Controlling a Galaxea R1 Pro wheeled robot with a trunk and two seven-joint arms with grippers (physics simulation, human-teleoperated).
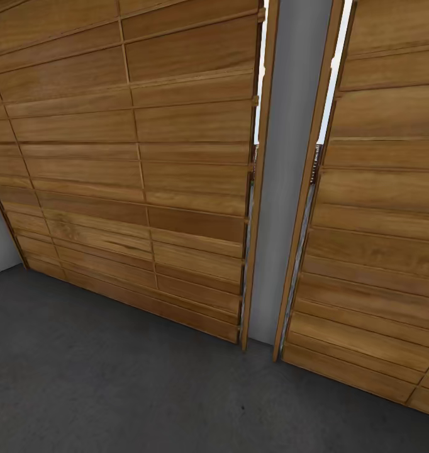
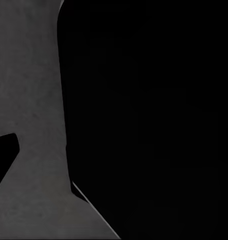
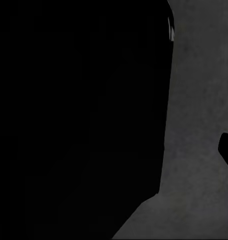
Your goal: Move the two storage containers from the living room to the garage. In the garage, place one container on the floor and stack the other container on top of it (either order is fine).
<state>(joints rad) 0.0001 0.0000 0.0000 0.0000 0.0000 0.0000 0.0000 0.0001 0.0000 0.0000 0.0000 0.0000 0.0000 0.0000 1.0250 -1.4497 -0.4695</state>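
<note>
2 slatted wooden doors face you in the head view, with a plain grey strip of wall between them and dark grey concrete floor running up to their feet. By those signs you are in the garage, close to the doors and looking down at them.

Each wrist view gives a big black shape against the same concrete; it may be part of the robot's own body, but that is a guess. From these pictures you cannot tell whether either claw is wide, narrow or holding anything.

As for the 2 storage containers, nothing orange-red lies on the stretch of floor in front of you, so where they are and which way they lie from either claw cannot be read here, nor can their long axis or which arm is nearer.

My judgement: you are in transit or turning, and the next useful move is to swing the base or head until a container or a bare patch of concrete for stacking comes into sight.
</note>
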